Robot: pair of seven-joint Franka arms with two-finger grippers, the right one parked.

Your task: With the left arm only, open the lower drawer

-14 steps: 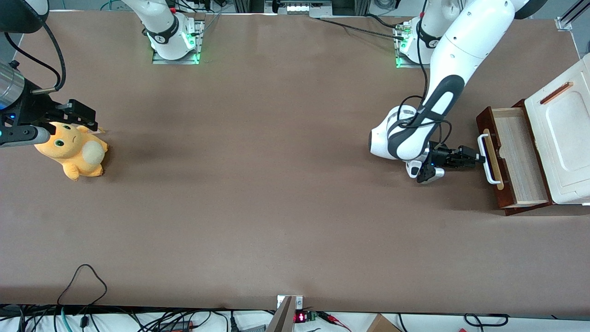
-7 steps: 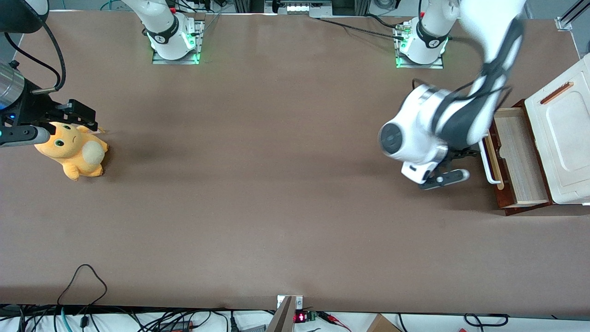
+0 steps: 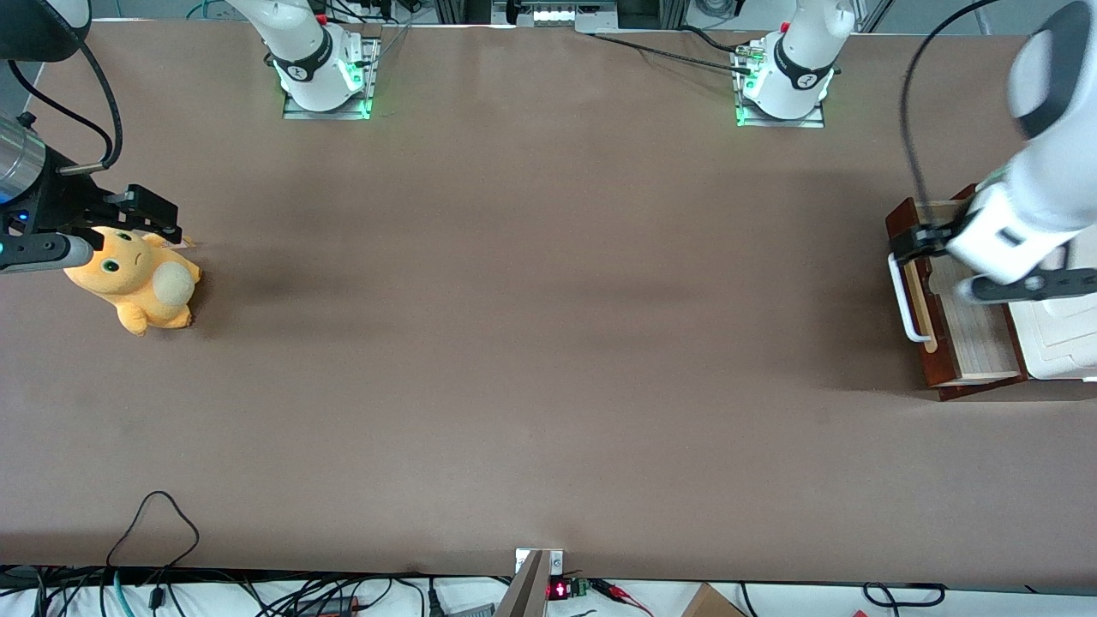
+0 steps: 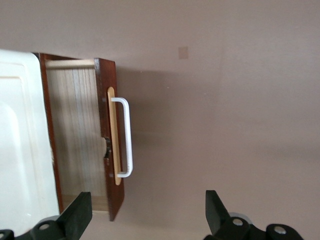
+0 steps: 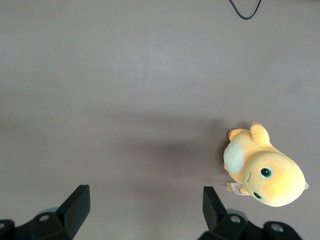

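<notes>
The lower drawer (image 3: 977, 343) stands pulled out of the white-topped cabinet (image 3: 1058, 343), its pale inner boards (image 4: 75, 130) showing. Its dark red-brown front (image 4: 107, 125) carries a white loop handle (image 3: 905, 304) (image 4: 127, 135) on a pale strip. The left arm (image 3: 1020, 223) hangs raised over the drawer. My gripper (image 3: 915, 242) (image 4: 147, 220) is open, high above the drawer front's end, touching nothing. Its two black fingers (image 4: 77, 215) stand wide apart with the drawer front's end and table between them.
An orange plush toy (image 3: 137, 283) (image 5: 265, 170) lies toward the parked arm's end of the table. A loose black cable (image 3: 154, 514) loops near the table's front edge. Two arm bases (image 3: 780, 86) sit at the table's back edge.
My gripper has left the handle, risen and swung from in front of the drawer to above it. The drawer stays pulled out the same amount.
</notes>
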